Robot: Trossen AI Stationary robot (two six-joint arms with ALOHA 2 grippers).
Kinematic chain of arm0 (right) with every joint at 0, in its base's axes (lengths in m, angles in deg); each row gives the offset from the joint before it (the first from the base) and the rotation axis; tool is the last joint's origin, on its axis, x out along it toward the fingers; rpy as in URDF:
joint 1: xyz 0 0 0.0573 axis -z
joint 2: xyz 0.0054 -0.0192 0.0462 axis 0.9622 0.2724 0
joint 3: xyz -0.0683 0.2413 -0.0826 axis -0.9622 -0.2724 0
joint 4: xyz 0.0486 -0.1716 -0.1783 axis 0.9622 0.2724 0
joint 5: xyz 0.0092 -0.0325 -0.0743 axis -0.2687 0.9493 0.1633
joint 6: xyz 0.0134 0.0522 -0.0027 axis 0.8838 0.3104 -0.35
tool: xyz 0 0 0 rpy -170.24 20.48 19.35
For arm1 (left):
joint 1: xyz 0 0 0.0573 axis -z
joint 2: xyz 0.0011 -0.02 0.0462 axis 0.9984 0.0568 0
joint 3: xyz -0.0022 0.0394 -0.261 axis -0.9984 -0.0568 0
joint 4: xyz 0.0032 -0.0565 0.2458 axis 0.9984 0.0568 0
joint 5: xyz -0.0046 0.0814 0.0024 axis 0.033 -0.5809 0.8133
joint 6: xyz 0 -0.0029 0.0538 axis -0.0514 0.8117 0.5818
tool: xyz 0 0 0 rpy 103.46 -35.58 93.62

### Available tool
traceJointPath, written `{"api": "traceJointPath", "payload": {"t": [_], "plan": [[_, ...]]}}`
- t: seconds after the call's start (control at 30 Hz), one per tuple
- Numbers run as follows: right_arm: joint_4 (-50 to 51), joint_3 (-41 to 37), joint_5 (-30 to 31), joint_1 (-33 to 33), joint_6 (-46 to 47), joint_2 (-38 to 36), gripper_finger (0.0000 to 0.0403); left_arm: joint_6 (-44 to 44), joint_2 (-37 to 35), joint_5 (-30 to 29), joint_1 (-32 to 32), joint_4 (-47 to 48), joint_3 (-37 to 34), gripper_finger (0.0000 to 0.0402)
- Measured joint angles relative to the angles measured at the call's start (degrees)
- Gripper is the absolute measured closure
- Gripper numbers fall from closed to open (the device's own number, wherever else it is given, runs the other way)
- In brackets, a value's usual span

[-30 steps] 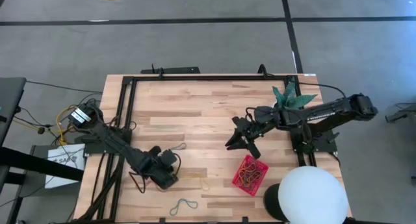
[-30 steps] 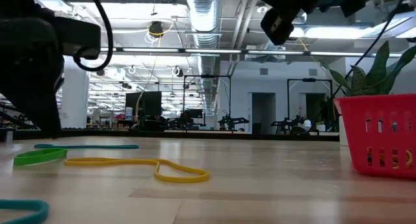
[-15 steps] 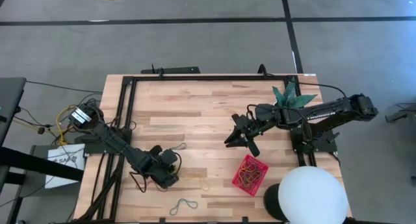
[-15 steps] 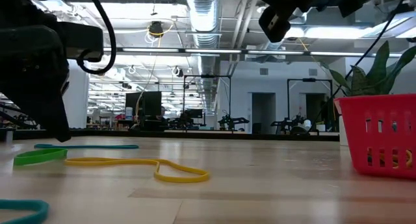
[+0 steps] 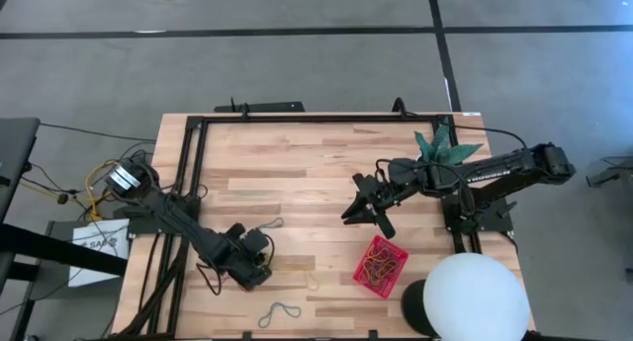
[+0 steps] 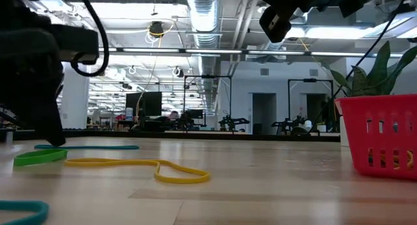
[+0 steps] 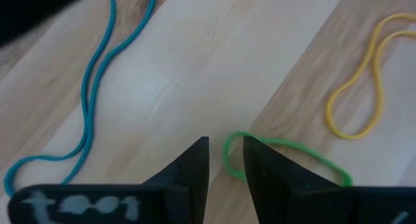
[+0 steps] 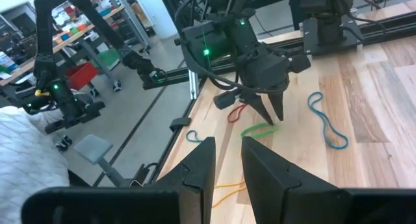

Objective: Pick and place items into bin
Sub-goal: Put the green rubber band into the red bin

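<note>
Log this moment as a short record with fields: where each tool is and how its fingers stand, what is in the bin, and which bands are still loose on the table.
left tool: low over the table's front left, fingers slightly apart over the green band, nothing held
right tool: raised mid-table, behind the red bin, fingers slightly apart, empty
bin contents: several bands already inside, colours mixed
loose bands: green, yellow band, blue band by the left tool; one more band near the front edge
bystanders: plant, white dome
</note>
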Motion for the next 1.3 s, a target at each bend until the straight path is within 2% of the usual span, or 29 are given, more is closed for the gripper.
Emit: {"api": "traceJointPath", "payload": {"t": [0.17, 0.33, 0.5, 0.6, 0.73, 0.83, 0.9, 0.97, 1.13, 1.3], "plan": [[0.0, 0.0, 0.0, 0.0, 0.0, 0.0, 0.0332, -1.2, 3.4, 0.5, 0.3, -1.0, 0.2, 0.0317], [0.0, 0.0, 0.0, 0.0, 0.0, 0.0, 0.0332, -2.2, 5.6, -1.4, 0.4, -1.0, 0.4, 0.0322], [-0.7, 0.0, 0.0, 0.0, 0.0, 0.0, 0.0332, 0.1, 6.1, -2.3, 0.3, -0.5, 2.9, 0.0386], [-2.8, 0.0, -0.1, 0.0, 0.0, 0.0, 0.0332, 1.7, 6.6, -3.2, 0.1, -1.3, 5.5, 0.0397], [-5.1, 0.0, -0.1, 0.0, -0.3, 0.0, 0.0332, 9.8, 6.3, -10.9, -0.2, -4.9, 11.1, 0.0401], [-8.4, 0.0, -0.2, 0.0, -0.4, 0.0, 0.0332, 22.0, 6.3, -14.5, -1.6, -11.0, 15.3, 0.0401], [-11.6, 0.0, -1.0, 0.0, 0.3, 0.0, 0.0332, 30.8, 6.3, -14.6, -3.2, -16.2, 17.7, 0.0401], [-15.5, 0.0, -4.2, 0.1, 1.2, 0.0, 0.0332, 38.4, 6.6, -11.8, -5.2, -22.4, 19.2, 0.0401], [-23.1, 0.0, -15.3, 0.4, 1.2, 0.0, 0.0332, 51.9, 9.3, 0.1, -11.0, -41.5, 19.8, 0.0401], [-23.4, 0.0, -16.0, 1.9, 1.5, 0.0, 0.0332, 56.9, 16.5, 10.1, -16.3, -52.3, 22.2, 0.0401]]}}
